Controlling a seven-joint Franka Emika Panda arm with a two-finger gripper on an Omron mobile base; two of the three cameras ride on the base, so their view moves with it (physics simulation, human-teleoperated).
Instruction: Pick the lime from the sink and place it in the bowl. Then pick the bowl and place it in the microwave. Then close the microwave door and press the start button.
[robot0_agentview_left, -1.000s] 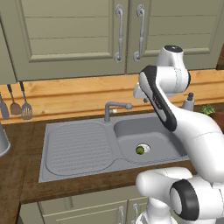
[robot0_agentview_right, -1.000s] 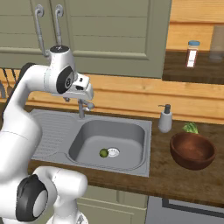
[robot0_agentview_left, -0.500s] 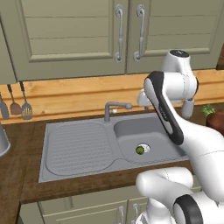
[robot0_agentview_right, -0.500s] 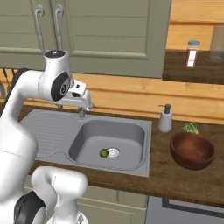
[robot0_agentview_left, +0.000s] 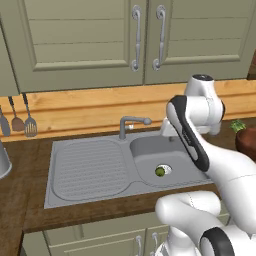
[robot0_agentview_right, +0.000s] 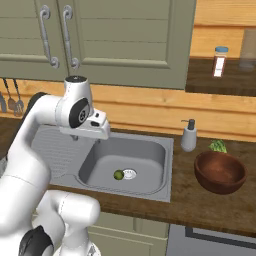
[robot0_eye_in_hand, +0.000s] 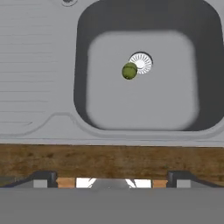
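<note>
Nothing of the task is looking finished yet. The lime (robot0_eye_in_hand: 129, 71) is lying on the floor of the sink (robot0_eye_in_hand: 83, 52), touching the white drain (robot0_eye_in_hand: 141, 62) at about its 8 o'clock in the hand view, so the first pick is still waiting to be made. The pincer (robot0_eye_in_hand: 112, 181) is hanging high above the basin with its jaws spread wide and nothing between them; its two dark tips are showing at the bottom of the hand view, well apart from the fruit, which is sitting toward 12 o'clock from them.

In the right base view the bowl (robot0_agentview_right: 220, 172) is standing on the wooden worktop (robot0_agentview_right: 200, 210) at roughly 3 o'clock from the sink, and it is looking empty, though its inside is dark and partly hidden by the rim. A soap dispenser (robot0_agentview_right: 188, 135) is standing between bowl and basin.

Still to come, judging from this: lowering onto the lime, carrying it to the bowl, moving the bowl into the microwave, shutting the door and pressing start.
</note>
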